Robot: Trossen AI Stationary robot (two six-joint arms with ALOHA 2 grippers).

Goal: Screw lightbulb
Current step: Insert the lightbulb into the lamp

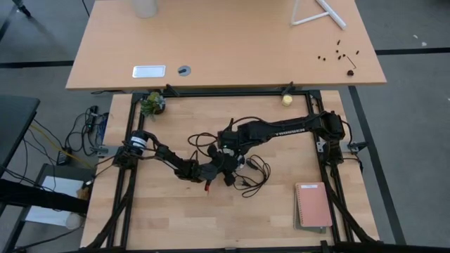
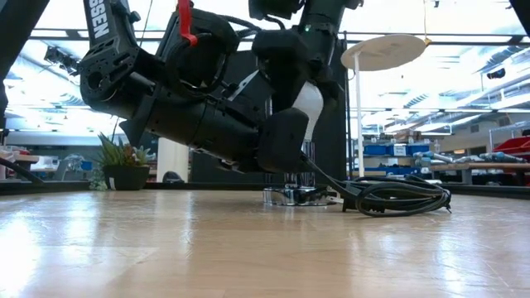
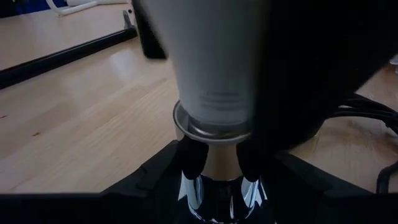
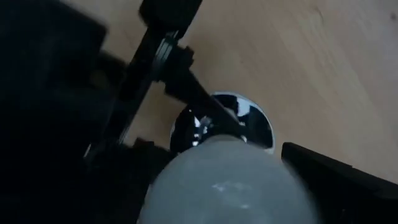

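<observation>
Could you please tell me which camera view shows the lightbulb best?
The left wrist view: the lightbulb stands upright in the socket. The right wrist view shows only its rounded top, the low view a white sliver between the arms, and the high view hides it.

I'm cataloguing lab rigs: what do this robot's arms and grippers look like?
Both arms are dark, jointed and boxy. The right arm carries pale lettering along its link; the left arm has a silvery band near its base. A red tab sticks out by the grippers.
</observation>
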